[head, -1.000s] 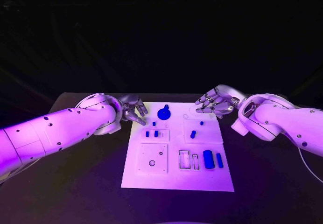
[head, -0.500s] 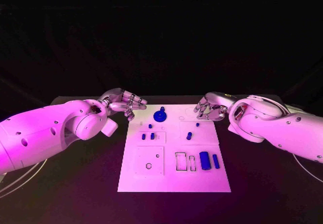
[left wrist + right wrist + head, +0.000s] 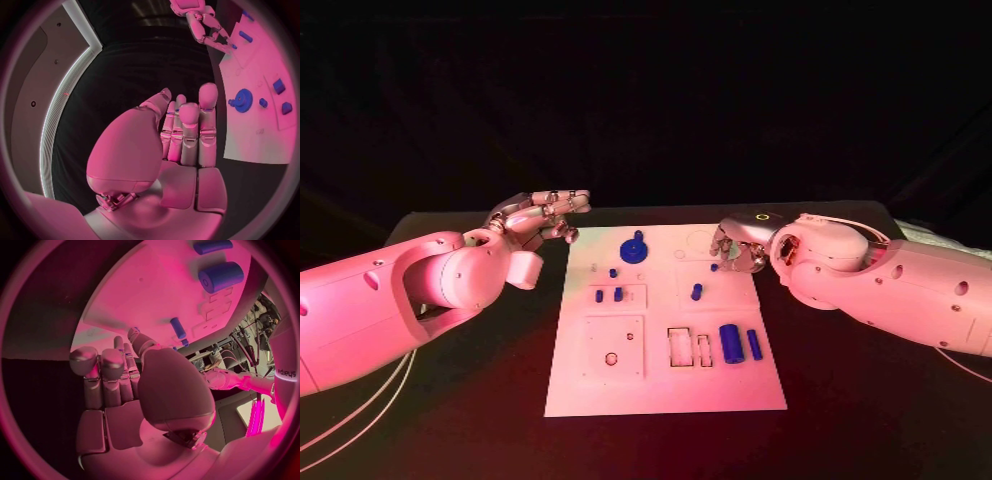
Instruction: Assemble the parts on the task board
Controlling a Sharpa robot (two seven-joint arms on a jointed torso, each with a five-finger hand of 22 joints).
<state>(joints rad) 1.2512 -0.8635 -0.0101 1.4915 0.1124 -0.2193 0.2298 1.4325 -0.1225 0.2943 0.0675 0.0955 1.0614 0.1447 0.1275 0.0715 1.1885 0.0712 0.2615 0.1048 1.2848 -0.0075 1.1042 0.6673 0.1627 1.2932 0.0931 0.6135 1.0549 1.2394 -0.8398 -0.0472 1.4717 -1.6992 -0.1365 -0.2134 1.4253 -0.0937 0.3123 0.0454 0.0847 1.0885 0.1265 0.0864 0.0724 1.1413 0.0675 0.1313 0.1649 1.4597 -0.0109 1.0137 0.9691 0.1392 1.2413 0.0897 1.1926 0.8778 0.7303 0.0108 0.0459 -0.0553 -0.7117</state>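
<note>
A matte black table carries a flat white rectangular task board, lying lengthwise away from the robot at the table's middle (its long edges run towards the far side). The board lies flat on the dark surface, with bare black table showing along both of its long sides.

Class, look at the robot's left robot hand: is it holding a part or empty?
Empty. The left robot hand has its fingers partly curled with nothing in them, off the task board beside its far left corner.
</note>
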